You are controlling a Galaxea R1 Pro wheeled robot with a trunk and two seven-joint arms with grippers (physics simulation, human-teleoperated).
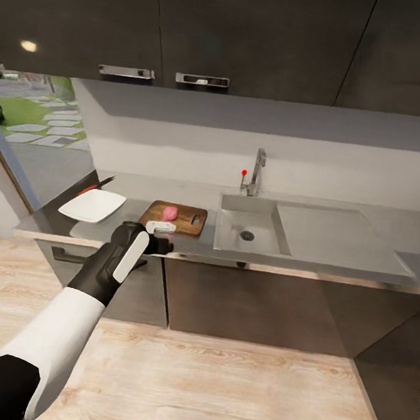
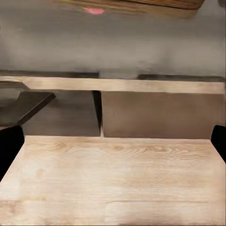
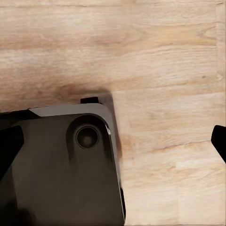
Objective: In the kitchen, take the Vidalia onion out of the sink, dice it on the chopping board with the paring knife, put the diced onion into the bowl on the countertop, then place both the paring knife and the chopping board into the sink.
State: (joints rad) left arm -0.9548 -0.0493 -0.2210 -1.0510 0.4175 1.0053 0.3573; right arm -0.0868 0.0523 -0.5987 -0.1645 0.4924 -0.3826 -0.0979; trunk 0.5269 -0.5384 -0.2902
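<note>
Here, at the dark counter [image 1: 187, 246] in the kitchen. Lying on the brown chopping board [image 1: 184, 223], near its middle: a pink onion [image 1: 169, 213], still whole. Just left of the board, a white bowl [image 1: 93, 205]. Just behind the bowl, a small knife [image 1: 90, 189] with a red handle. Right of the board, a steel sink [image 1: 246, 230] with a tap [image 1: 257, 171] at the back. Reaching to the counter's front edge, just before the board: the left arm [image 1: 103, 270]. Left gripper [image 2: 113, 143] spread wide, holding nothing, over the wooden floor [image 2: 113, 179]. Right gripper [image 3: 113, 141] spread wide too, holding nothing, above the floor and the robot's dark base [image 3: 56, 174].
</note>
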